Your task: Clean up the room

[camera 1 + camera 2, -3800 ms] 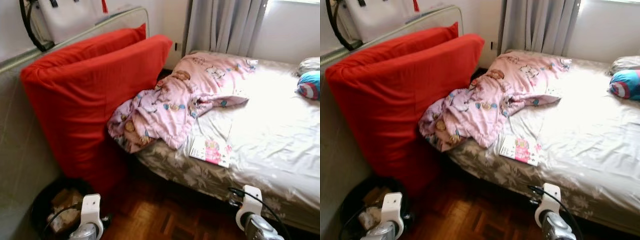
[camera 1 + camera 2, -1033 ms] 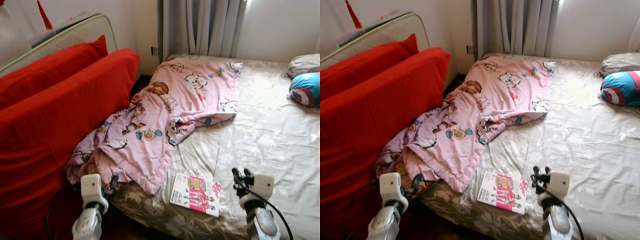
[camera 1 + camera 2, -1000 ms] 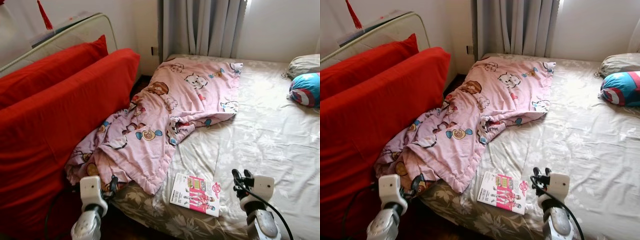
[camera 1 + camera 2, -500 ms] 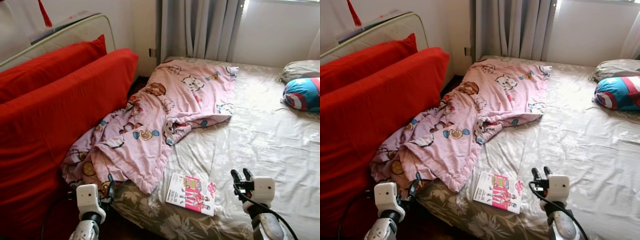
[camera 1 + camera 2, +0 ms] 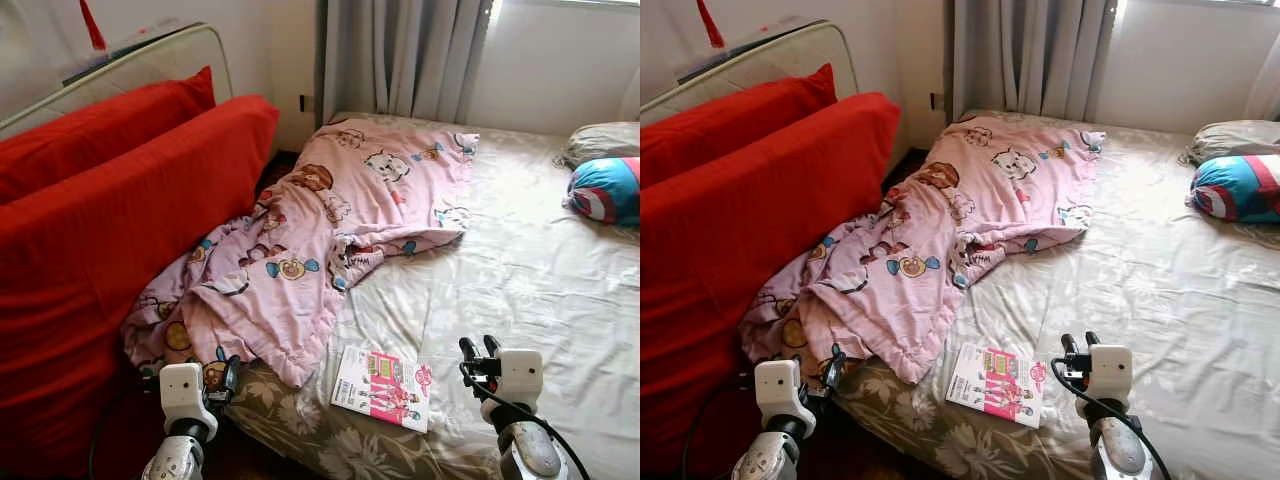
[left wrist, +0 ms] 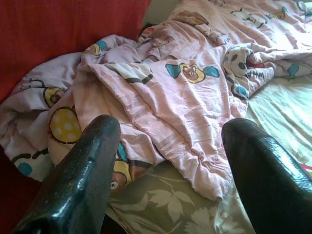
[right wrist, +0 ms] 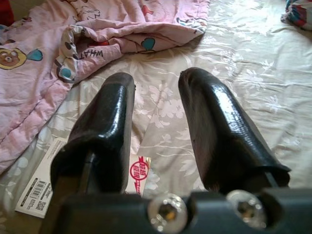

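CHANGE: magazine, blanket unmoved since half a second ago | ROOM: bed with floral grey sheet (image 5: 540,290), red upholstered cushions (image 5: 110,230) left, grey curtains (image 5: 400,55) | ITEM: thin pink-and-white magazine (image 5: 382,388) flat near bed's foot edge, long axis slanting toward window, beside rumpled pink cartoon-print blanket (image 5: 320,230) | JAWS: left gripper (image 6: 165,161) wide apart; right gripper (image 7: 156,122) apart.

A crumpled pink cartoon blanket (image 5: 330,235) and a pink magazine (image 5: 382,388) lie on the bed.
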Motion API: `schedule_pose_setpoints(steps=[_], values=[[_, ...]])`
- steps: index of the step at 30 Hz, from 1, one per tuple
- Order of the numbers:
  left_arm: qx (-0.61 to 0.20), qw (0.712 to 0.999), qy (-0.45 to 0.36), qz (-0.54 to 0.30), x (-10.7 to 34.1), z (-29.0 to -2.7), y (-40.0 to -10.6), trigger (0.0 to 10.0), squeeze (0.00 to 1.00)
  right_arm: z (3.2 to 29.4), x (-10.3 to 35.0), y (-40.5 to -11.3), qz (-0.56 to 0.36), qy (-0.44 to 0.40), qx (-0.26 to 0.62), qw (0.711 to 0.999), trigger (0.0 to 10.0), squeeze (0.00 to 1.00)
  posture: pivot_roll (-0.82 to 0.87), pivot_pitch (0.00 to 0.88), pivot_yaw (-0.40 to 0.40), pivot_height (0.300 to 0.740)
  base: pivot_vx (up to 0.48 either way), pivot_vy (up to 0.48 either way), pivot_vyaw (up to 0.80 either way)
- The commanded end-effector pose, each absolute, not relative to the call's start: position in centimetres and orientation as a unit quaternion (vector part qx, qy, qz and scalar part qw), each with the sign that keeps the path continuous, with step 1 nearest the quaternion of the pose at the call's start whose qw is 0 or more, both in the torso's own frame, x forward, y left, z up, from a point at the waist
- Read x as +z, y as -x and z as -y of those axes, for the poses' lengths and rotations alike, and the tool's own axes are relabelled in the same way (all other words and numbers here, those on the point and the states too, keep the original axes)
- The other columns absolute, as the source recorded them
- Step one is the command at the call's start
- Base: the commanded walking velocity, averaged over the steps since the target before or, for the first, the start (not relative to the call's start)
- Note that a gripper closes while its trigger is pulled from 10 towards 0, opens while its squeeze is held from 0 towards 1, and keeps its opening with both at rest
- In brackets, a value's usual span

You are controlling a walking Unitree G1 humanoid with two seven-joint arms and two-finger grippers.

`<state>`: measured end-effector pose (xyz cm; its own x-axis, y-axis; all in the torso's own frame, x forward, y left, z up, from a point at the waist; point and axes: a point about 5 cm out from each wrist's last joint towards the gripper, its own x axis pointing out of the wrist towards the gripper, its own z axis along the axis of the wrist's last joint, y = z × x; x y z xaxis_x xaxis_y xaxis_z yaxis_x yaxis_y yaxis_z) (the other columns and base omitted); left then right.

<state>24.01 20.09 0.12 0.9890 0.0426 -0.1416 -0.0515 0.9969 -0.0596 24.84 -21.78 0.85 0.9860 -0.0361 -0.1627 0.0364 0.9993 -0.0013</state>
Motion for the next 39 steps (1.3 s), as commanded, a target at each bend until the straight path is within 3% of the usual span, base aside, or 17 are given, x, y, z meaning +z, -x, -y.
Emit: schedule_pose_setpoints(steps=[1,6,23,28,39], values=[[0.031,0.997,0.03,-0.065,0.7,-20.9,-24.5,10.0,0.0,21.5,0.7,-25.1,-0.089,-0.003,-0.017,0.996,10.0,0.0,-0.14,0.0,0.026,0.71,0.0,0.0,0.0],[0.039,0.997,0.026,-0.056,1.4,-21.6,-25.3,10.0,0.0,21.5,1.1,-25.7,-0.086,0.003,-0.024,0.996,10.0,0.0,-0.11,0.0,0.019,0.675,0.0,0.0,0.0],[0.047,0.997,0.032,-0.047,1.9,-21.6,-25.6,10.0,0.0,20.9,0.8,-26.0,-0.1,-0.004,-0.024,0.995,10.0,0.0,-0.08,0.0,0.017,0.675,0.0,0.0,0.0],[0.052,0.997,0.033,-0.051,1.8,-21.7,-25.3,10.0,0.0,20.9,1.0,-26.2,-0.093,-0.005,-0.021,0.995,10.0,0.0,-0.09,0.0,0.016,0.642,0.0,0.0,0.0],[0.054,0.996,0.032,-0.056,1.7,-21.9,-25.1,10.0,0.0,21.0,1.1,-26.5,-0.093,-0.011,-0.023,0.995,10.0,0.0,-0.07,0.0,0.014,0.642,0.0,0.0,0.0]])
